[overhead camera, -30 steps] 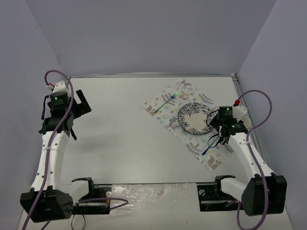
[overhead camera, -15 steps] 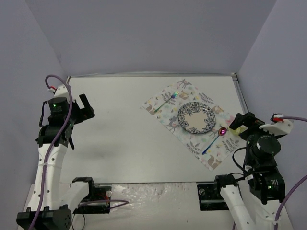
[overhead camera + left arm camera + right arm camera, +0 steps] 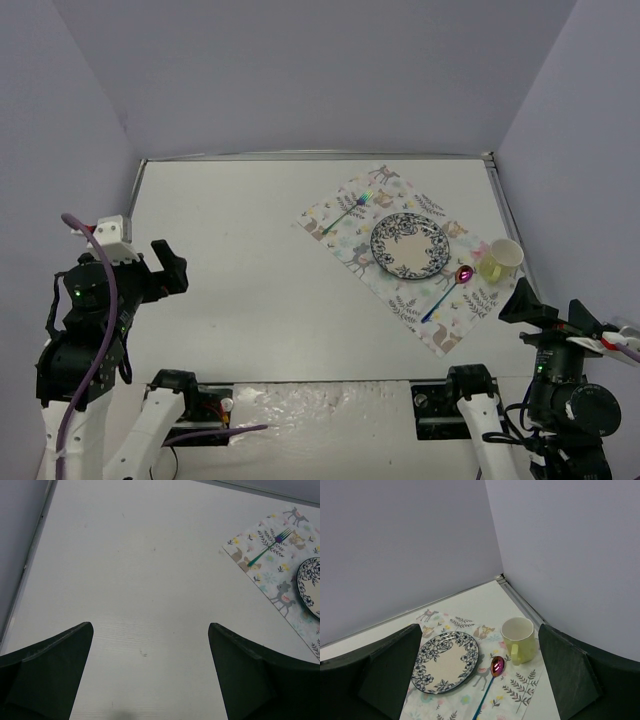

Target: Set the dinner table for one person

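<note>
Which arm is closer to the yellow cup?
The right. The right arm's fingers hover just on the near side of the yellow cup, at the dinner table's right edge; the left arm's fingers are far off, by its left edge.

Bright, soft, even light across all three views. The white desk (image 3: 260, 260) runs close to washed out from above, shadows barely showing. Glare crackles on the crinkled strip (image 3: 320, 410) at 6 o'clock. The spoon (image 3: 497, 666) bowl flashes pink. In both wrist views the dark jaws sit slightly soft at 5 and 7 o'clock.
</note>
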Robot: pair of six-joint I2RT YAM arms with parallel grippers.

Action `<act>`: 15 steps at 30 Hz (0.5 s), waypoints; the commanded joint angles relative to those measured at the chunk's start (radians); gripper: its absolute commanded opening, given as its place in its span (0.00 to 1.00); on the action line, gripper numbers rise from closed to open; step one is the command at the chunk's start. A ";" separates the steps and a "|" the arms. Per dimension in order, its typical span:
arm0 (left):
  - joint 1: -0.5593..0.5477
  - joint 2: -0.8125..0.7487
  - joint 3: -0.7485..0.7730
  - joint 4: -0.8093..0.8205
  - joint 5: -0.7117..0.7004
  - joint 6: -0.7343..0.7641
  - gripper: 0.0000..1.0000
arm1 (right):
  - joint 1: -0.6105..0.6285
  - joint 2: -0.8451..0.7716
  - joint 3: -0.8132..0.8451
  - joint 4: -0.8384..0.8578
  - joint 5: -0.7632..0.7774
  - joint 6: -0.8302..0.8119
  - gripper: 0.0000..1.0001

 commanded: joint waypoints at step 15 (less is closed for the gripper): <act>-0.010 -0.097 -0.050 -0.018 -0.026 0.035 0.97 | 0.024 -0.064 -0.003 0.055 0.044 -0.080 1.00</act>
